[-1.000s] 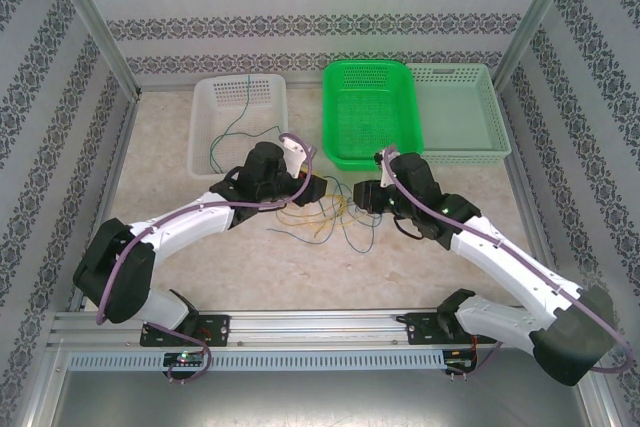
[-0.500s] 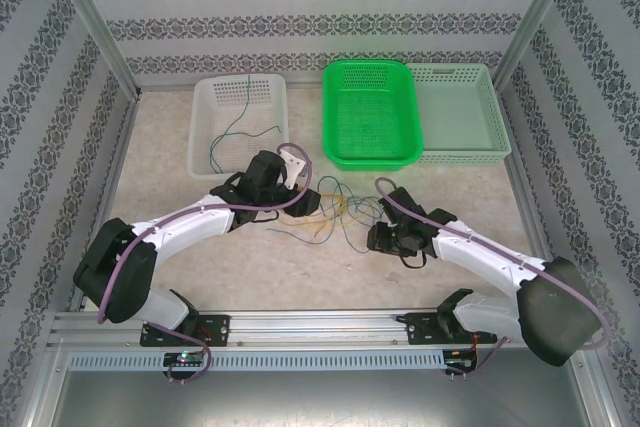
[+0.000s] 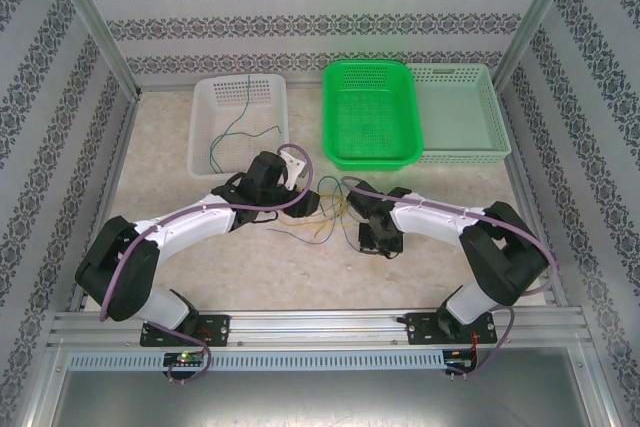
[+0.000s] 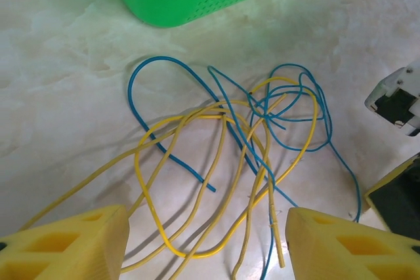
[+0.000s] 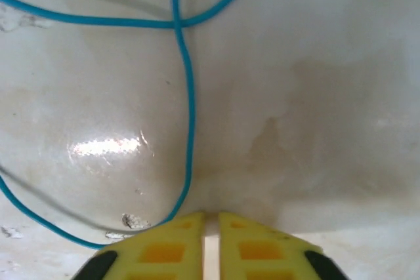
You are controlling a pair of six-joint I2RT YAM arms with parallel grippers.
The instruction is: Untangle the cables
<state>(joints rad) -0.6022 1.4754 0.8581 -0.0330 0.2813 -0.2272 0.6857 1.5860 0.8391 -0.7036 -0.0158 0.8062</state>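
So, green cable sits in white basket, but yellow & blue cables lie knotted on tabletop, w/ left pincer apart, right pincer together.

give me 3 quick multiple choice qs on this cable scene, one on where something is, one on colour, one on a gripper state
1. Where does the lone green cable lie?
A in a drawer
B in the white basket
C on a hook

2. Which colours make up the tangle seen from the left wrist?
A yellow and blue
B red and black
C white and purple

3. How does the left gripper stand?
A shut on a cable
B shut on a basket rim
C open, holding nothing

Key:
1 B, the top view shows it inside the basket's walls.
2 A, only yellow and blue strands cross there.
3 C, its jaws stand far apart with the strands lying loose between them.
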